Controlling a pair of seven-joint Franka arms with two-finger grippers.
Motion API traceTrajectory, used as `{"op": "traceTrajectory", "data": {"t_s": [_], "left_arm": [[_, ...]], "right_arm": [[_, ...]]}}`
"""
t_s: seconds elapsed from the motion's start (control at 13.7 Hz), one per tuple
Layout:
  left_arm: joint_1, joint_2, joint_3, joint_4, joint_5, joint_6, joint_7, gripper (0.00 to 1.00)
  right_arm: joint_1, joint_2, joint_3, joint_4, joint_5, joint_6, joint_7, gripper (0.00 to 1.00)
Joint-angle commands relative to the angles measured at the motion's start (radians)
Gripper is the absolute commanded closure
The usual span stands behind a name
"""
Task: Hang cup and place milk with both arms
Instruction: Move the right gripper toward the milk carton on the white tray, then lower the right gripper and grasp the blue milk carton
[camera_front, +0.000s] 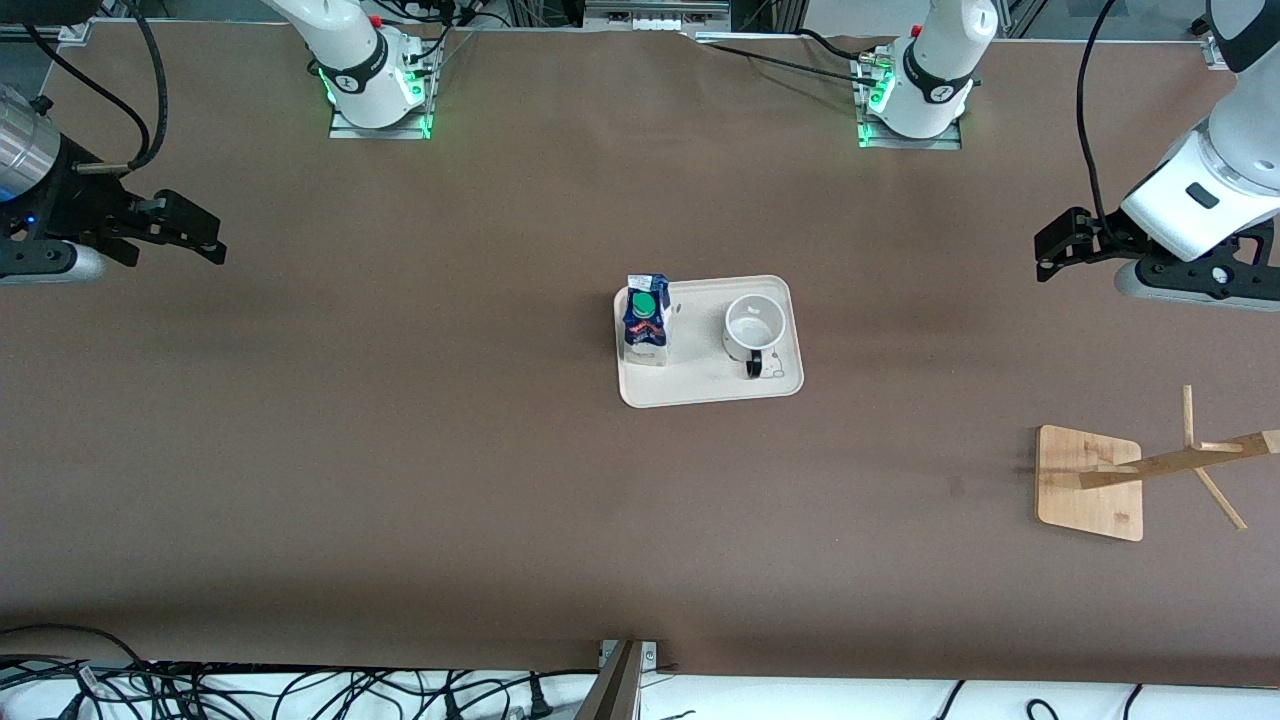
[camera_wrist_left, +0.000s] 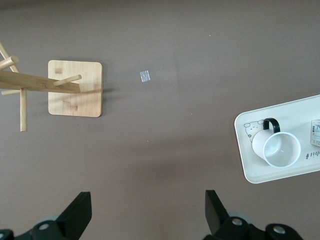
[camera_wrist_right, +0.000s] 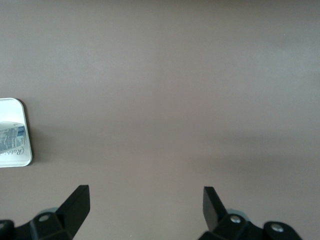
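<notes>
The white cup (camera_front: 752, 328) with a black handle stands upright on a white tray (camera_front: 710, 390) in the middle of the table. The blue milk carton (camera_front: 646, 320) with a green cap stands on the same tray, toward the right arm's end. In the left wrist view the cup (camera_wrist_left: 277, 147) and an edge of the milk (camera_wrist_left: 315, 132) show. The right wrist view shows part of the milk (camera_wrist_right: 11, 135). My left gripper (camera_front: 1045, 255) is open and empty over bare table, as the left wrist view (camera_wrist_left: 148, 210) shows. My right gripper (camera_front: 215, 240) is open and empty over bare table, also in its wrist view (camera_wrist_right: 146, 205).
A wooden cup rack (camera_front: 1088, 483) with pegs stands on a square base toward the left arm's end, nearer the front camera than the tray; it also shows in the left wrist view (camera_wrist_left: 75, 90). A small scrap of tape (camera_wrist_left: 145, 76) lies on the brown table beside it.
</notes>
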Motion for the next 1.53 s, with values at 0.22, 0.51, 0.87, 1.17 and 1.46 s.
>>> {"op": "traceTrajectory", "data": {"t_s": [0.22,0.51,0.87,1.17,1.46], "left_arm": [[-0.004,0.019,-0.002,0.042,0.024,-0.025,0.015,0.0],[-0.006,0.019,0.0,0.042,0.024,-0.025,0.015,0.0],[-0.006,0.019,-0.002,0.042,0.024,-0.025,0.015,0.0],[-0.008,0.019,-0.002,0.043,0.024,-0.025,0.015,0.0],[-0.009,0.019,-0.005,0.043,0.024,-0.026,0.014,0.0]], "right_arm": [[-0.005,0.027,0.0,0.008,0.048,-0.011,-0.011,0.0],[0.042,0.12,0.028,0.002,0.085,-0.05,-0.006,0.0],[0.224,0.159,0.04,0.002,0.106,0.056,0.274,0.0],[0.378,0.232,0.04,0.01,0.146,0.196,0.534,0.0],[0.496,0.303,0.039,0.013,0.14,0.318,0.644,0.0]]}}
